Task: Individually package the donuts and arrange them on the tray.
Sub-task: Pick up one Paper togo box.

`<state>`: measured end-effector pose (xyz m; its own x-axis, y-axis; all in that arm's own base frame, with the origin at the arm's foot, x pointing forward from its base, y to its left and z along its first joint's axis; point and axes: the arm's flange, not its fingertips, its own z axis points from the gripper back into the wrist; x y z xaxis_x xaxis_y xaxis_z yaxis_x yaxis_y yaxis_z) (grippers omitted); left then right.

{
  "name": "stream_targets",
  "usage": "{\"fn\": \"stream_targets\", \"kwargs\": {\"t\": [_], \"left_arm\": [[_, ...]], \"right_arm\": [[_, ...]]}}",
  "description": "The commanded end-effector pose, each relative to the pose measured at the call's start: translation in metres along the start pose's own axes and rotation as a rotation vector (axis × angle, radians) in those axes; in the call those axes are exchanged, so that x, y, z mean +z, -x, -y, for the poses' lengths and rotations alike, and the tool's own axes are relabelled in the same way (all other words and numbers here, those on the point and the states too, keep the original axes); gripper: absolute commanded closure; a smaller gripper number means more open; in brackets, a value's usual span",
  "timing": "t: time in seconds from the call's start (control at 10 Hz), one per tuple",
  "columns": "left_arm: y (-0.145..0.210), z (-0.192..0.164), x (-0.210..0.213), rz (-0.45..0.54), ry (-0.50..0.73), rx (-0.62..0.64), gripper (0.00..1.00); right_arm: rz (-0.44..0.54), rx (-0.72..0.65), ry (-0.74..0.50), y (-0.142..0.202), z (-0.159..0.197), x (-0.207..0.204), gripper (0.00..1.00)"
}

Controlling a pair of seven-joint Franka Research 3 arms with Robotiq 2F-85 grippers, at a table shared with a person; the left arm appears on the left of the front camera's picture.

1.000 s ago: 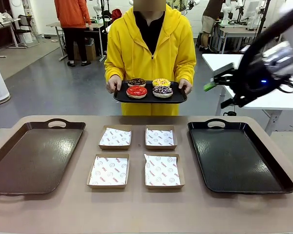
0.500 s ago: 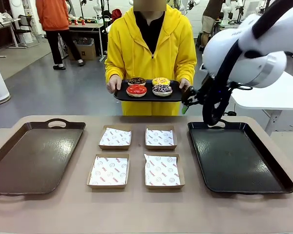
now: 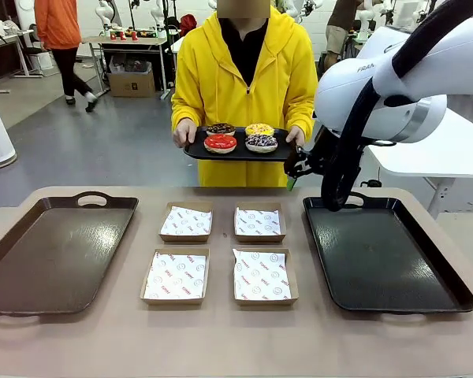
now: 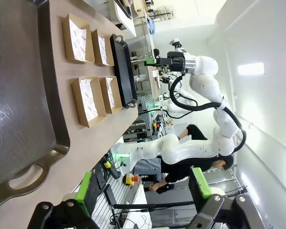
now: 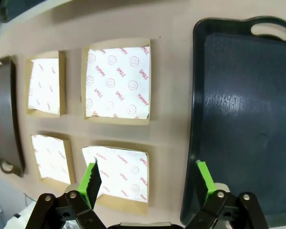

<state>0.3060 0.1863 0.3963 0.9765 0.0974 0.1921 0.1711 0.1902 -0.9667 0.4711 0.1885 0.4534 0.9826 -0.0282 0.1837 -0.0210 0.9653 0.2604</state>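
Observation:
A person in a yellow hoodie stands at the far side holding a small black serving tray (image 3: 199, 154) with the donuts on it: red (image 3: 221, 143), yellow (image 3: 259, 130), plain dark chocolate (image 3: 220, 128) and sprinkled chocolate (image 3: 261, 142). My right gripper (image 3: 292, 173) hangs open in the air just off that tray's right end, near the person's hand. In the right wrist view its fingers (image 5: 91, 179) are spread wide with nothing between them. My left gripper (image 4: 143, 188) is open and holds nothing, off the table's left end.
Four paper-lined cardboard boxes (image 3: 186, 221) (image 3: 258, 222) (image 3: 176, 276) (image 3: 265, 276) sit in a square mid-table. A large brown tray (image 3: 55, 252) lies at the left and a large black tray (image 3: 386, 252) at the right, both with nothing on them.
My right arm has swung in from the far right toward the middle, bringing its gripper next to the person's tray. The person has held the donuts in the same place.

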Motion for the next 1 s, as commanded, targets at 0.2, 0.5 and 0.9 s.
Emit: {"fn": "stream_targets", "kwargs": {"t": [0.2, 0.5, 0.9], "left_arm": [[0.002, 0.001, 0.001, 0.008, 0.009, -0.007, 0.0], [0.002, 0.001, 0.001, 0.008, 0.009, -0.007, 0.0], [0.002, 0.001, 0.001, 0.008, 0.009, -0.007, 0.0]], "right_arm": [[0.002, -0.001, 0.014, -0.001, 0.001, -0.004, 0.0], [-0.002, -0.004, 0.001, -0.001, 0.002, -0.001, 0.0], [-0.053, 0.003, 0.111, -0.046, -0.044, -0.055, 0.0]]}}
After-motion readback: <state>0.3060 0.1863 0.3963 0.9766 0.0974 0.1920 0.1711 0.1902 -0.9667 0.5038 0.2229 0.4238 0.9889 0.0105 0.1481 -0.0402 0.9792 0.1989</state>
